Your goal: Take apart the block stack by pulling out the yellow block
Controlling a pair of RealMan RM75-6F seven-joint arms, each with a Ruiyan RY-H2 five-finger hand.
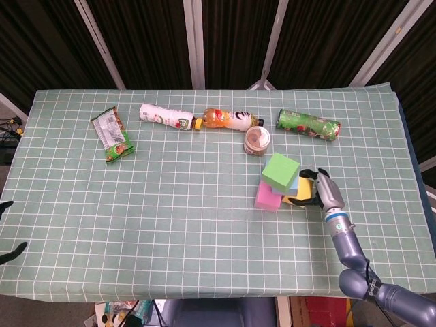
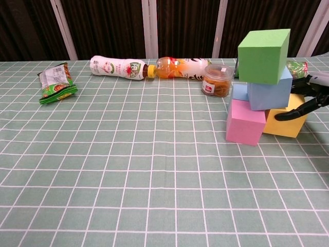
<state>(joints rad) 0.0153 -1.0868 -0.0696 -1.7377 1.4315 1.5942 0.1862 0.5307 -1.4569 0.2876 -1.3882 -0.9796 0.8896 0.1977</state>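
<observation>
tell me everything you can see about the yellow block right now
The yellow block is a plain matte cube, foam-like in look, resting on the green checked tablecloth at the bottom right of the stack. The blue block sits on it and the pink block stands beside it. The right hand has its dark fingers around it.

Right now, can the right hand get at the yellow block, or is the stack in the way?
Probably yes. The right hand is already at the yellow block, with a dark finger across its front face. The blue block and green block rest above it, and the pink block sits opposite the hand.
</observation>
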